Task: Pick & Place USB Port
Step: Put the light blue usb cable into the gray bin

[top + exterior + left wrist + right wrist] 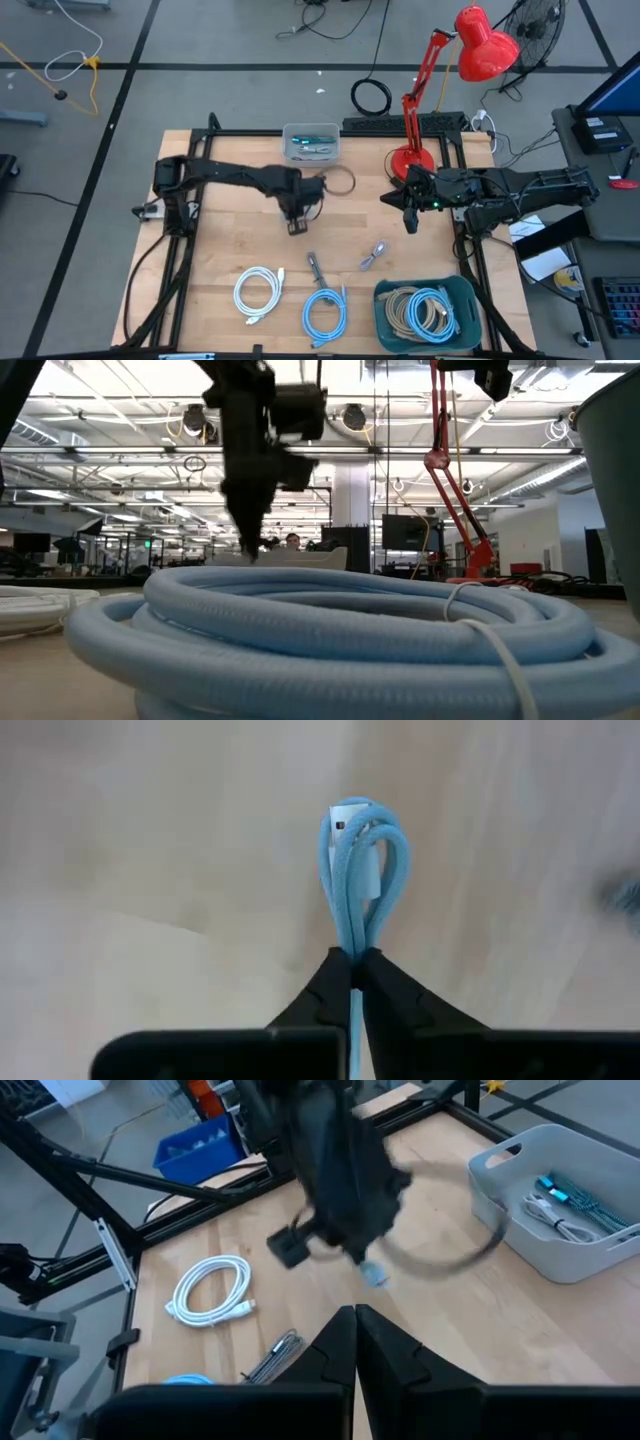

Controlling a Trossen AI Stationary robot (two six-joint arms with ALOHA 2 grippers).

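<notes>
A small light-blue USB cable bundle (362, 860) with a white plug is folded into tight loops. My left gripper (352, 960) is shut on it over the middle of the table (297, 226). In the right wrist view the bundle (375, 1273) shows as a small blue bit under that gripper. My right gripper (354, 1318) is shut on nothing, held high at the right (410, 222) and pointing toward the left arm. My left gripper pinches the bundle's near end (352, 942) between its two fingertips, several strands together. The fingers come from above and point down. The loops and the white plug (370, 870) hang past the fingertips, and the bundle looks lifted clear of the table.
A grey bin (312, 142) with cables stands at the far edge, and a green bin (425, 312) of coiled cables at the near right. A white coil (258, 293), a blue coil (325, 312) and two small grey cables (316, 267) (374, 255) lie near. A red lamp (412, 160) is at the far right.
</notes>
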